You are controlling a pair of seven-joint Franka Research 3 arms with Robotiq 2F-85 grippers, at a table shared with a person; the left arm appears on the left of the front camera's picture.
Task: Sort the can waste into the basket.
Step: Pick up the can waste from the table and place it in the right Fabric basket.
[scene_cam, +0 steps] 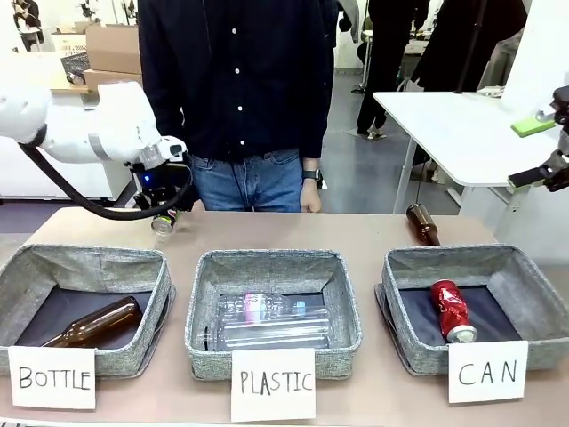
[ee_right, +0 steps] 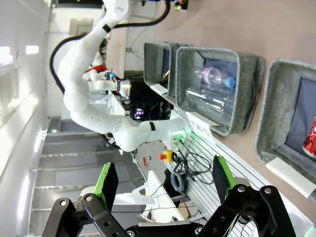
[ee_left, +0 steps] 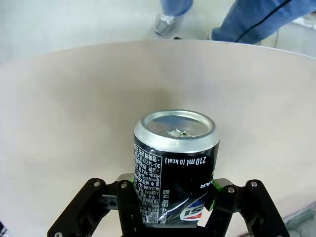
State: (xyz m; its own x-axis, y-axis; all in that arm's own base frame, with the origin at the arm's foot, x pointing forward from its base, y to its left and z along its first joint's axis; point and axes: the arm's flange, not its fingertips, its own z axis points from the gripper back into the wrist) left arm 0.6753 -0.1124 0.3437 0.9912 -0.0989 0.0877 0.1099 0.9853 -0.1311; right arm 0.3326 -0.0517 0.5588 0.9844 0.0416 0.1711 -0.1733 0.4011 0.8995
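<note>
A dark blue-black Pepsi can (ee_left: 176, 163) with a silver top sits between the fingers of my left gripper (ee_left: 170, 200), which is shut on it. In the front view that left gripper (scene_cam: 164, 216) holds the can (scene_cam: 163, 223) at the far left of the table, behind the BOTTLE basket. A crushed red can (scene_cam: 451, 310) lies inside the grey basket (scene_cam: 418, 262) labelled CAN at the right. Its red edge (ee_right: 310, 139) shows in the right wrist view. My right gripper (scene_cam: 538, 151) hangs open high at the right edge, and its green-padded fingers (ee_right: 107, 180) stand wide apart.
The BOTTLE basket (scene_cam: 22, 271) holds a brown glass bottle (scene_cam: 96, 323). The PLASTIC basket (scene_cam: 209, 267) holds clear plastic bottles (scene_cam: 267, 320). Another brown bottle (scene_cam: 423, 223) lies on the table behind the CAN basket. A person (scene_cam: 238, 98) stands at the far side.
</note>
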